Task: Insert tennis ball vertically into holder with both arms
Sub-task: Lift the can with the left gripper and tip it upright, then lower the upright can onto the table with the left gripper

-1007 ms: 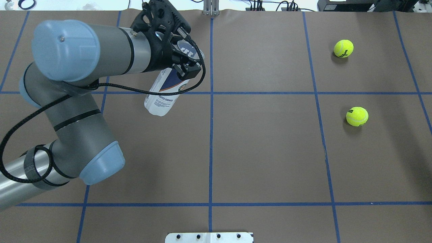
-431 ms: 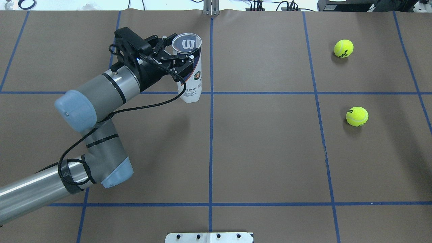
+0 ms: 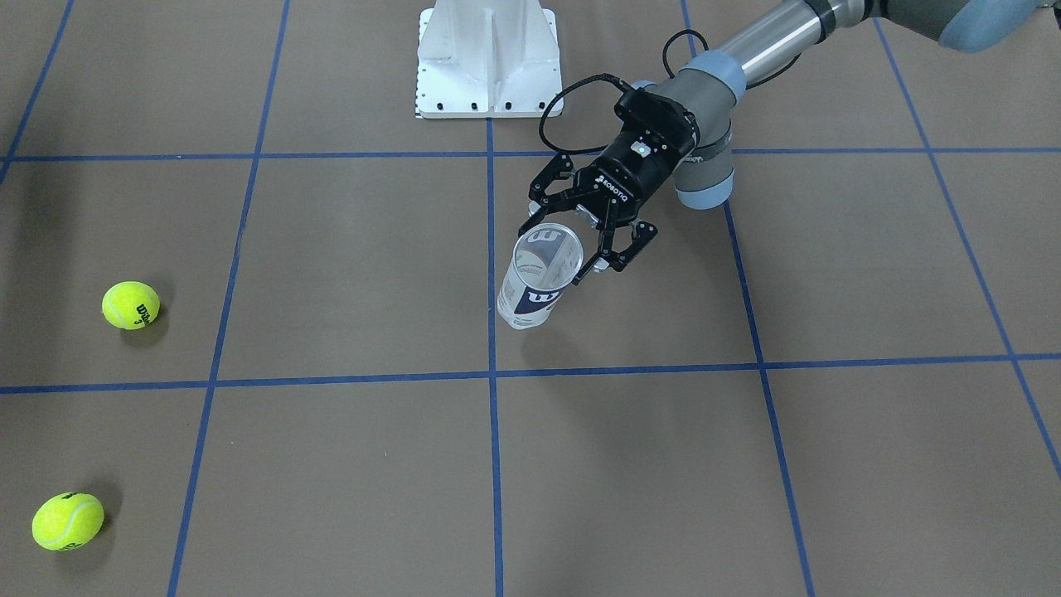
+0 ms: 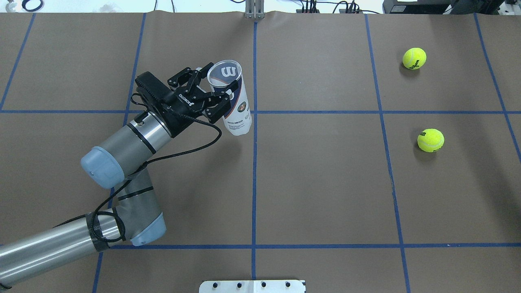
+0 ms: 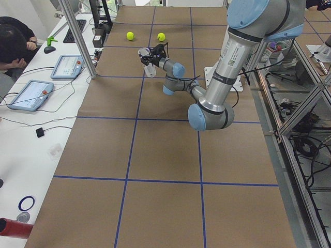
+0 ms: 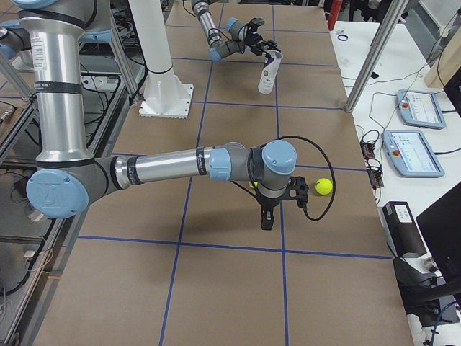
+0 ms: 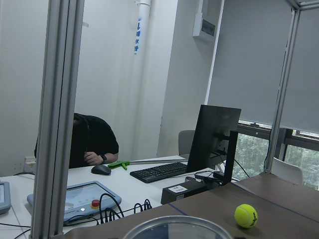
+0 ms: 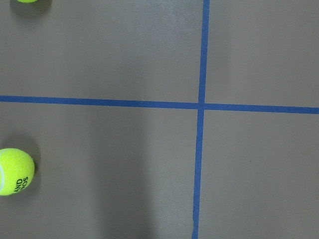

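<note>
works over a brown table taped into blue squares. judges the step in hand as presenting the holder for loading. reaches in with the left arm, well apart from the right arm, seen low over the mat beside the balls. carries the holder near upright, open mouth up, seemingly clear of the mat, just left of the centre tape line. pinches it close under the rim with the left gripper, 1 finger on each side. sees the right gripper spread open.

to do this well: bring the holder to true vertical and hold it steady. expect a high grip to let the base swing, so move slowly. fetch the near tennis ball rather than the far tennis ball, both well apart from the holder. centre it over the mouth, then lower it straight down.
</note>
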Controlling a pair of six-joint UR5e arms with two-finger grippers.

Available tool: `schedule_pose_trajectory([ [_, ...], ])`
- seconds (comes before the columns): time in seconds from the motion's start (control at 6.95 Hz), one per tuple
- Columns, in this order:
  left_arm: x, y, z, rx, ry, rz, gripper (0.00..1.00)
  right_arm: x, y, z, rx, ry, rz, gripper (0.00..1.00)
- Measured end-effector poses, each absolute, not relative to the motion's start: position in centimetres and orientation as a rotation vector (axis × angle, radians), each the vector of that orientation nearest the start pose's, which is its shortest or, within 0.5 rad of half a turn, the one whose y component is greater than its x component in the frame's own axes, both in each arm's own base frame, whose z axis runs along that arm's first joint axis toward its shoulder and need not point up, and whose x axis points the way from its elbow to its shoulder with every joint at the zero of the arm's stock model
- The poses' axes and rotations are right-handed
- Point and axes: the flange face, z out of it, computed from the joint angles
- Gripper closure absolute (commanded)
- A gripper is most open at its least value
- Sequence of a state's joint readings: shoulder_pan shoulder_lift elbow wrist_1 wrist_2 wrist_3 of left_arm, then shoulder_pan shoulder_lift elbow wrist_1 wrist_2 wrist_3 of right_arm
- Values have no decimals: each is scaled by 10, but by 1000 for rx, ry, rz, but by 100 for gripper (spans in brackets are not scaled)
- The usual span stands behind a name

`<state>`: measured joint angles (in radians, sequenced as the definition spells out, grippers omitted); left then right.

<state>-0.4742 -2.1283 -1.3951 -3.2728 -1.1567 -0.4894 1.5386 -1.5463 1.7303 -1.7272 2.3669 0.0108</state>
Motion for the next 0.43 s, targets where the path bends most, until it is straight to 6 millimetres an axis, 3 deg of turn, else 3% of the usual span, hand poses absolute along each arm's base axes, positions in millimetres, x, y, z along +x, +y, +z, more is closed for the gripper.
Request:
schedule_pose_trajectory([
  [0.43,485,-432,255,1600,1240,-18,64,46,-499,583,8,-796,-31,1],
])
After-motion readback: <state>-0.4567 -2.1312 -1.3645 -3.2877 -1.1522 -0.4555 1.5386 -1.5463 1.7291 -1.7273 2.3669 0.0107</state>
